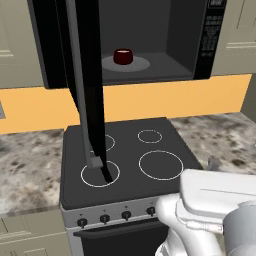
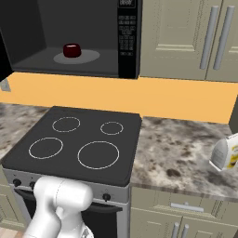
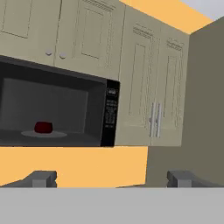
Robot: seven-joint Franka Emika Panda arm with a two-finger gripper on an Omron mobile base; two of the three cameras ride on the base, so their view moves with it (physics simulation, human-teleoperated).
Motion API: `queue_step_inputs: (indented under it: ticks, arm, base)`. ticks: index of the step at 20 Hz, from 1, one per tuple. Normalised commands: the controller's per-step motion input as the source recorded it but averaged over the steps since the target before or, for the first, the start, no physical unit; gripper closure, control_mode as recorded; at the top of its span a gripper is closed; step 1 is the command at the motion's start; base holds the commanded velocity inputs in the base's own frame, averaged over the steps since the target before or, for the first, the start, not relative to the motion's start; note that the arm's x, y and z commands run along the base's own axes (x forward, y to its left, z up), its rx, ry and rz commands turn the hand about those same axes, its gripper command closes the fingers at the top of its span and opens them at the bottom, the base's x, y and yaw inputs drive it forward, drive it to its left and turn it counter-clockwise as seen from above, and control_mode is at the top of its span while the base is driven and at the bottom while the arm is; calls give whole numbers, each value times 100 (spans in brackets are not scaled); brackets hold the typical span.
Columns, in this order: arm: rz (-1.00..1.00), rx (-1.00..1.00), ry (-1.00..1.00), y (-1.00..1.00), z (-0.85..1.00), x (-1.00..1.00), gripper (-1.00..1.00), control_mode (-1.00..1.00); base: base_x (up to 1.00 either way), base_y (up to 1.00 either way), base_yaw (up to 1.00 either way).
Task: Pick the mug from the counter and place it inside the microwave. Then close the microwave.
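The mug (image 1: 123,56) sits upright on the grey turntable plate (image 1: 142,64) inside the microwave (image 1: 172,37), so the placing step looks done. The door (image 1: 85,80) hangs wide open on the left side, projecting forward over the stove (image 1: 125,160), which is why the cavity is exposed. In the hand view the end effector (image 3: 112,178) has its fingertips (image 3: 41,178) spread wide with nothing between them, aimed at the microwave from below. The remaining job, judging by this, is swinging the door shut. A white bottle (image 2: 226,153) rests near the right edge of the worktop (image 2: 181,148).
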Motion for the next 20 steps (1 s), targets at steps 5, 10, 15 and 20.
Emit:
queue_step_inputs:
  ticks: [5,10,15,20]
  arm:
    - [-34,0,0,0,0,-34,-100,-100]
    - [-36,0,0,0,0,-25,-100,-100]
    - [-23,0,0,3,0,-3,-100,-100]
    - [5,0,-6,37,0,-19,-100,-100]
  base:
    - [0,0,0]
    - [0,0,0]
    - [0,0,0]
    - [0,0,0]
